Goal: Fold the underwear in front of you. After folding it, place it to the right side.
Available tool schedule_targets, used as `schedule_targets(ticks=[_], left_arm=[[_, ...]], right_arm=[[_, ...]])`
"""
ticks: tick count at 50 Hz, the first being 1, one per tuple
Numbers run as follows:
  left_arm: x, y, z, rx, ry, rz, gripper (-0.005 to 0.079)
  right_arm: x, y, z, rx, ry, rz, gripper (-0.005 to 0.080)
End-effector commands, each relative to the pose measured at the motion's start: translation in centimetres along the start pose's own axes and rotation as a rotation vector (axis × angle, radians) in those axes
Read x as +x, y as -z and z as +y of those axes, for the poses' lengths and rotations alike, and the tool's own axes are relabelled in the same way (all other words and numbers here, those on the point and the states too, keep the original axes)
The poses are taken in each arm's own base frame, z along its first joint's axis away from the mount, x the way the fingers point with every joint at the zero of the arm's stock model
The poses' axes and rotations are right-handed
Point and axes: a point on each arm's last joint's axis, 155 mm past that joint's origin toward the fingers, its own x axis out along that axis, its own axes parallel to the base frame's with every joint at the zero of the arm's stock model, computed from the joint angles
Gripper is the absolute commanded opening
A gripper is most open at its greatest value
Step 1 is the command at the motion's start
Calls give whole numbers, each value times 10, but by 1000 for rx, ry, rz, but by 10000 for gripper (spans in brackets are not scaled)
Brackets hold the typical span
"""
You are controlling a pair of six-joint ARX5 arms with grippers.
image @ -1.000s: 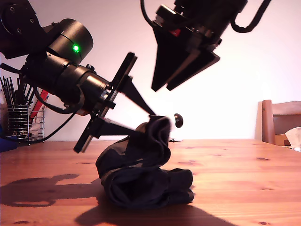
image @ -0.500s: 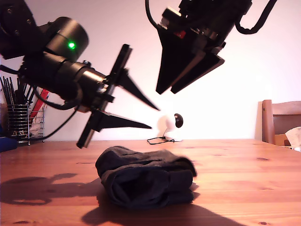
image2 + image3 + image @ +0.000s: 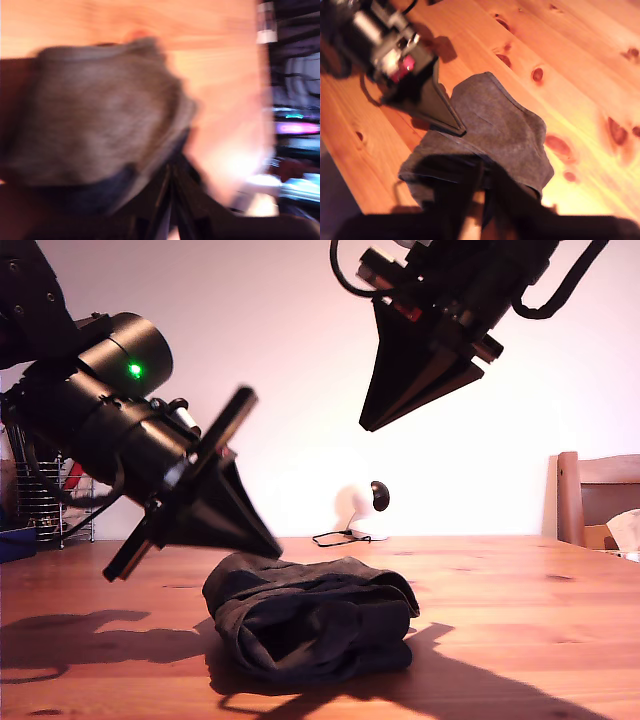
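The underwear (image 3: 310,625) lies folded in a dark charcoal bundle on the wooden table (image 3: 520,620), near the front middle of the exterior view. My first gripper (image 3: 268,545) is shut and hangs just above the bundle's edge at the exterior view's left, with nothing seen between its fingers. Its wrist view is blurred and shows the cloth (image 3: 100,115) close beyond the shut tips (image 3: 170,172). My second gripper (image 3: 366,424) is shut too, high above the bundle at the exterior view's upper right. From there it looks down on the underwear (image 3: 500,120) and the first gripper (image 3: 460,131).
A wire rack of utensils (image 3: 40,500) stands at the back on the exterior view's left, beside a blue object (image 3: 15,543). A wooden chair (image 3: 595,500) is at the exterior view's right. A small round object with a cable (image 3: 378,496) sits at the table's far edge.
My first gripper let go of the raised fold, and the underwear dropped flat into a bundle. It then shut and dipped lower. My second gripper rose toward the exterior view's right.
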Motion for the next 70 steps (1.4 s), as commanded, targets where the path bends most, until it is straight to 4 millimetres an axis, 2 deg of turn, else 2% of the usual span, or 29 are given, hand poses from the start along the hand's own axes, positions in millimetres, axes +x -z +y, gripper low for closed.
schedule_targets(ticks=[1, 10, 22, 28, 33, 44, 49, 55, 65, 70], left_arm=[[3, -2, 1, 34, -25, -17, -19], [13, 6, 4, 96, -55, 1, -19], [33, 27, 30, 99, -109, 88, -19], [39, 34, 34, 121, -127, 124, -19], [45, 32, 21, 152, -110, 130, -19], [55, 19, -28, 253, -40, 113, -19], [51, 18, -43, 283, -10, 141, -19], [38, 10, -42, 331, -44, 148, -19], [-3, -26, -42, 421, -124, 16, -19], [-27, -42, -31, 438, -200, -42, -19]], right_arm=[[3, -3, -2, 6, -3, -4, -11], [3, -3, -7, 15, 5, -5, -11], [3, 0, -3, 17, -14, 3, -11], [2, 3, -2, 22, -22, 17, -11], [2, 7, 1, 29, -40, 32, -11], [2, 9, 3, 33, -51, 37, -11], [1, 8, 9, 56, -84, 32, -11], [0, 5, 20, 63, -143, 21, -11], [2, -10, 17, 83, -136, -35, -11], [8, -15, 14, 90, -139, -56, -11]])
